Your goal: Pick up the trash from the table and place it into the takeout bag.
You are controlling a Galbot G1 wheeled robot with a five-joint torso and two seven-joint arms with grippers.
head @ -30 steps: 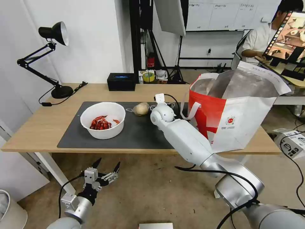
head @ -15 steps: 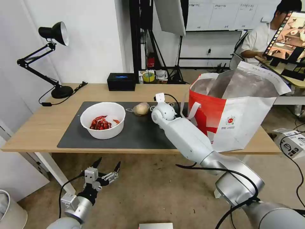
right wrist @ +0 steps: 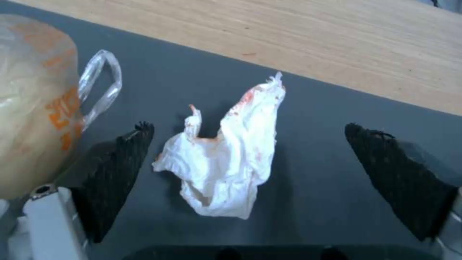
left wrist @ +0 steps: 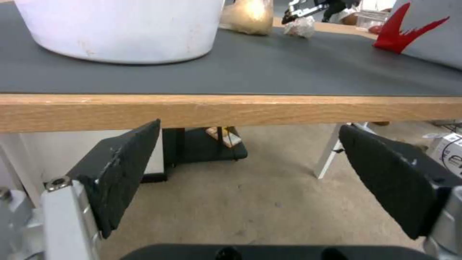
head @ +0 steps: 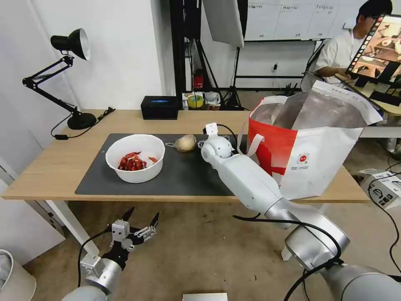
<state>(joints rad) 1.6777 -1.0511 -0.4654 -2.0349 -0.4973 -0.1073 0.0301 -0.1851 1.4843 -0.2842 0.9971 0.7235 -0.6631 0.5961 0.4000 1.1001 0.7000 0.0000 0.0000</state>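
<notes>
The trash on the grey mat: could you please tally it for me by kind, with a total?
White round bowl with red scraps: 1
Beige wrapped lump: 1
Crumpled white tissue: 1, lying between the open fingers of the right tool
Total: 3 pieces on the mat, none yet in the takeout bag as far as shows.

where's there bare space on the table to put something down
Free: the bare wood left of the dark mat, between the lamp base and the table front edge; also the mat's front strip between the white bowl and the takeout bag. Crowded: the mat's back, with the beige lump, crumpled tissue and right gripper.
</notes>
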